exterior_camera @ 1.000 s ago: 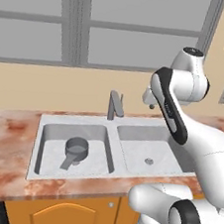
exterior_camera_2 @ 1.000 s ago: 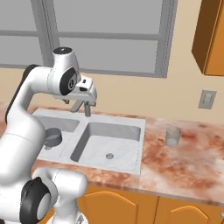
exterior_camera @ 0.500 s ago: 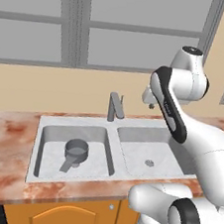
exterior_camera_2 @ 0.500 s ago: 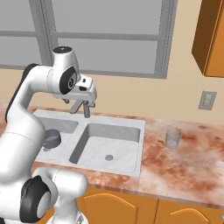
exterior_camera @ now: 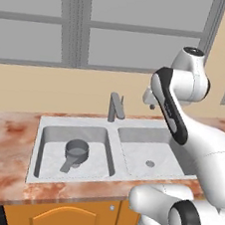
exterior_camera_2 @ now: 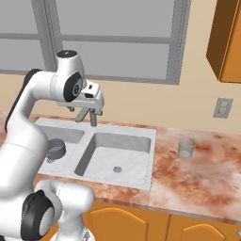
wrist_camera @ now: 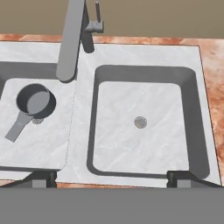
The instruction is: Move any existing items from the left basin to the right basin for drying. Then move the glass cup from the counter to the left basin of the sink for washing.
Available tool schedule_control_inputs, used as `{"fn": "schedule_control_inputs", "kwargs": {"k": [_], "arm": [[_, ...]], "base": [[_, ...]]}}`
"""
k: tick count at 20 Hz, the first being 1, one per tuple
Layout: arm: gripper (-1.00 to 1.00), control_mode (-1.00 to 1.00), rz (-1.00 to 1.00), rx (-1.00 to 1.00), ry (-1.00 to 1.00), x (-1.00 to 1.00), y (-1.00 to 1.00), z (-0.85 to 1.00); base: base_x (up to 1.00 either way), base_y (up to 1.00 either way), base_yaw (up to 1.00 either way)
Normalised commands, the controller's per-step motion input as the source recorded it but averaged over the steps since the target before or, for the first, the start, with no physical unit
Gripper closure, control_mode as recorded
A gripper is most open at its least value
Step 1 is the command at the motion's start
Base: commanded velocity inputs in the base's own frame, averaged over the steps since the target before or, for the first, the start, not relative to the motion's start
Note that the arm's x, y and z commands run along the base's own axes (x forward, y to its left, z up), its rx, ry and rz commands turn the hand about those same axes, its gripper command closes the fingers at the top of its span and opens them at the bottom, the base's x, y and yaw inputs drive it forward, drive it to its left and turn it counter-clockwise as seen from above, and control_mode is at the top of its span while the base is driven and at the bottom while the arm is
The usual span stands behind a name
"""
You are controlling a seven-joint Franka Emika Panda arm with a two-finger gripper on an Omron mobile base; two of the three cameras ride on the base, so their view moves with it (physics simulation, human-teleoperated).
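Pot, small dark grey metal with short handle (wrist_camera: 34,103), in left basin (wrist_camera: 26,144) of light grey double sink, clear glass tumbler (exterior_camera_2: 185,148) upright on marbled counter (exterior_camera_2: 207,169), fingers (wrist_camera: 41,179) spread open, empty, high above sink

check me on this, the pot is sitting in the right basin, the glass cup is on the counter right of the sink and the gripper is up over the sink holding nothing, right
Not quite: the pot sits in the left basin, as the left base view and the hand view show; the right basin holds nothing. The rest stands: the glass cup is on the counter right of the sink, and the gripper hangs above the sink, holding nothing.
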Motion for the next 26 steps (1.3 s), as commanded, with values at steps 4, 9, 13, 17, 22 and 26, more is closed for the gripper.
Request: {"fn": "schedule_control_inputs", "kwargs": {"k": [4, 9, 13, 17, 22, 26], "arm": [[-1.0, -1.0, -0.01, 0.0, -0.01, -0.31, 0.1, 0.0], [-1.0, -1.0, -0.05, 0.0, 0.03, -0.35, 0.39, -0.1], [-1.0, -1.0, -0.1, 0.0, 0.12, -0.05, 0.63, -0.2], [-1.0, -1.0, -0.1, 0.0, 0.17, 0.0, 0.61, -0.21], [-1.0, -1.0, -0.07, 0.0, 0.14, 0.02, 0.59, -0.22], [-1.0, -1.0, -0.07, 0.0, 0.08, 0.0, 0.55, -0.25]], "base": [[0.0, 0.0, 0.0], [0.0, 0.0, 0.0], [0.0, 0.0, 0.0], [0.0, 0.0, 0.0], [0.0, 0.0, 0.0], [0.0, 0.0, 0.0]]}}
